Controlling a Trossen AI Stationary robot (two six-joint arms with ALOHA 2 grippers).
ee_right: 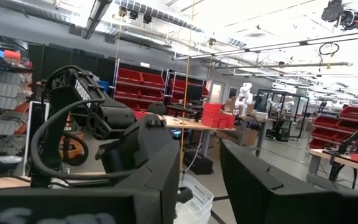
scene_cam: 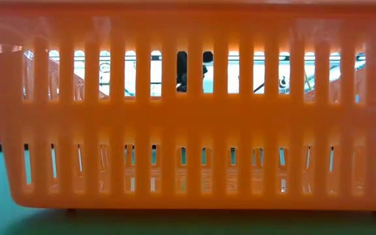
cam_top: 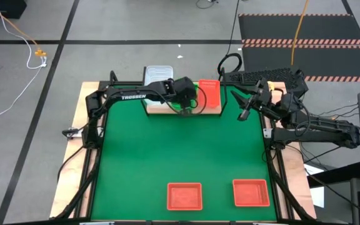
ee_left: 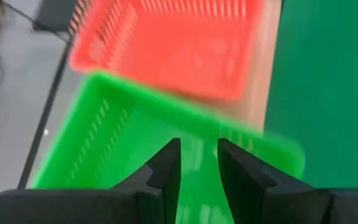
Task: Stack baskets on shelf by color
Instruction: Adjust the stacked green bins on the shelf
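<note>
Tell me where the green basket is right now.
In the high view, the bright green plastic basket sits mid-shelf, mostly hidden under the left hand, beside the red-orange basket.
</note>
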